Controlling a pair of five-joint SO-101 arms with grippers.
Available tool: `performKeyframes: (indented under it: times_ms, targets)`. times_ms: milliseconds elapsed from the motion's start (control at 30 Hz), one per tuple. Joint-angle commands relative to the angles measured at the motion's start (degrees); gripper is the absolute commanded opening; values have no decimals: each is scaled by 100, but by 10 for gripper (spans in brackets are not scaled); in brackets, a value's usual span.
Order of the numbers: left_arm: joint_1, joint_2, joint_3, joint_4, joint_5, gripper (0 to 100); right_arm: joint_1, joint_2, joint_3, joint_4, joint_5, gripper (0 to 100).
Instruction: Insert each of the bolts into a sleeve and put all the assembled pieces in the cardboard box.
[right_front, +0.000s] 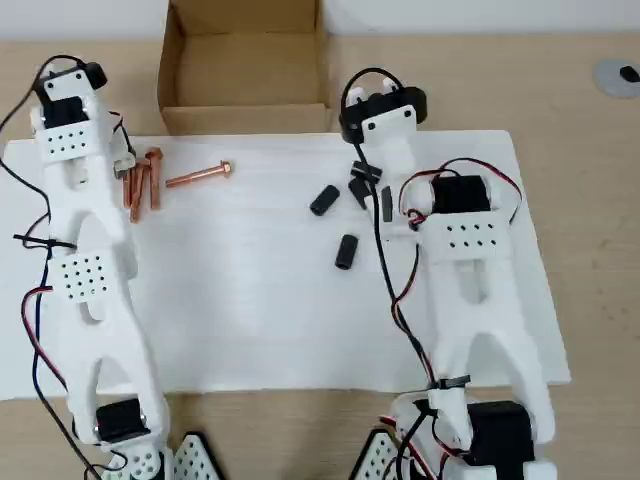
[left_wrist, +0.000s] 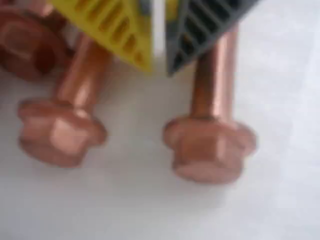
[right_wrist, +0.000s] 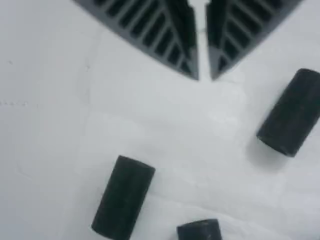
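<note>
High view: an open brown cardboard box (right_front: 245, 70) sits at the far side of the wooden table (right_front: 560, 90). On a white sheet (right_front: 250, 300), several copper flanged bolts (right_front: 143, 180) lie bunched beside the left arm. One more copper bolt (right_front: 198, 177) lies just beside them. Black cylindrical sleeves (right_front: 324, 200) lie scattered near the right arm.

Left wrist view: the left fingers (left_wrist: 115, 25), one yellow and one grey, are nearly closed and hold nothing, close over two bolts.

Right wrist view: the right fingers (right_wrist: 160, 30), dark grey, almost meet and hold nothing, with three sleeves nearby.
</note>
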Motion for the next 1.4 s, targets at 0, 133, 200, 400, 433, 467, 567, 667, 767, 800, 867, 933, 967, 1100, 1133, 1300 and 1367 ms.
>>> performKeyframes:
  times_ms: [0, 133, 200, 400, 433, 467, 567, 667, 767, 800, 867, 933, 967, 1100, 1133, 1300, 1367]
  targets:
    - [-53, -136, -360, -70, 35, 60, 92, 13, -119, -9, -44, 10]
    - [-35, -136, -651, -18, 35, 60, 92, 13, -119, -9, -44, 10]
    - [-35, -136, -765, 44, 35, 61, 92, 13, -119, -9, -35, 10]
    - [-167, -136, -1178, 360, 44, 63, 92, 13, -119, -44, -35, 10]
    - [-193, -119, -1187, 360, 44, 63, 92, 13, -84, -88, -26, 10]
    - [-246, -119, -1187, 360, 44, 63, 92, 13, -31, -158, -18, 10]
    - [-360, -101, -1187, 360, 26, 64, 92, 13, 189, -343, -18, 10]
    - [-492, -119, -1187, 360, 26, 64, 92, 13, 365, -422, -18, 10]
    - [-580, -101, -1160, 360, 26, 94, 92, 13, 382, -422, -18, 10]
    - [-598, -92, -1152, 360, 18, 105, 92, 13, 382, -422, -18, 10]
    - [-598, -92, -1143, 360, -70, 115, 92, 13, 374, -422, -18, 10]
    - [-554, -92, -1143, 343, -132, 117, 92, 13, 365, -422, -18, 10]
    - [-519, -92, -1160, 334, -123, 117, 92, 13, 365, -422, -18, 10]
    - [-466, -92, -1187, 325, -105, 117, 92, 13, 365, -422, -18, 10]
    - [-466, -92, -1187, 316, -105, 117, 92, 13, 365, -422, -18, 10]
    - [-475, -84, -1143, 211, -123, 119, 92, 13, 365, -422, -18, 10]
    - [-466, -84, -1143, 211, -97, 141, 92, 13, 365, -422, -18, 10]
